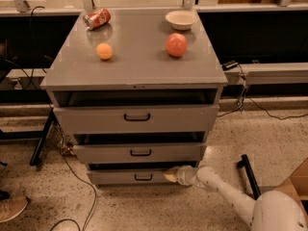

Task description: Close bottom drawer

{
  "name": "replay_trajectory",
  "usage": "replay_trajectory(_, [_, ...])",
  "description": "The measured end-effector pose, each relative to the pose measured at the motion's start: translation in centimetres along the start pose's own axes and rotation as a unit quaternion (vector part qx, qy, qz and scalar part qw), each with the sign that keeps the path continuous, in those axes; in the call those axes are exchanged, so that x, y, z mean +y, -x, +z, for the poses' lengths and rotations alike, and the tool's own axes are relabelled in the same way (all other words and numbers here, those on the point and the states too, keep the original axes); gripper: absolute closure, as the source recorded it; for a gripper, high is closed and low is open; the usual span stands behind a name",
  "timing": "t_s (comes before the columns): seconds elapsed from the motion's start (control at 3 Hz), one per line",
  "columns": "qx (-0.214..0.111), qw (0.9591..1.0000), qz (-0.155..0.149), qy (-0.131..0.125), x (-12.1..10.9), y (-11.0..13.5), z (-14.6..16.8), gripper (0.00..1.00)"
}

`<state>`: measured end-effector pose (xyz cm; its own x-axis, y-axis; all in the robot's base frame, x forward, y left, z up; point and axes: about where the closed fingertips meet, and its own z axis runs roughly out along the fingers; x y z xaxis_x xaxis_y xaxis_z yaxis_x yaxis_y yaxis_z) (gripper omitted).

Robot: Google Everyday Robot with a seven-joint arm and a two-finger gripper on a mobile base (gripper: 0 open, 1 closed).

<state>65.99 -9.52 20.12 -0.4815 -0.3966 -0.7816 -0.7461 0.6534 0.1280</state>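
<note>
The bottom drawer (120, 177) is the lowest of the grey cabinet's three drawers, with a shallow front and a small black handle (143, 177). It stands out only slightly from the cabinet (134, 66). My gripper (170, 174) is at the end of the white arm (226, 191) coming from the lower right. Its tip rests against the right part of the bottom drawer's front. The middle drawer (139, 153) and the top drawer (137, 118) stand a little open above it.
On the cabinet top lie a red can (96, 19), an orange (104, 51), an apple (176, 44) and a white bowl (181, 19). Cables (72, 177) run on the floor at the left. A black bar (250, 174) stands at the right. A shoe (12, 207) is at the lower left.
</note>
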Motion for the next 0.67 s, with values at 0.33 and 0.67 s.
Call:
replay_trajectory(0.33, [0.002, 1.0, 0.001, -0.004, 1.4, -0.7, -1.8, 1.0])
replay_trajectory(0.67, [-0.009, 0.9971, 0.014, -0.075, 0.6, -2.1, -11.5, 1.0])
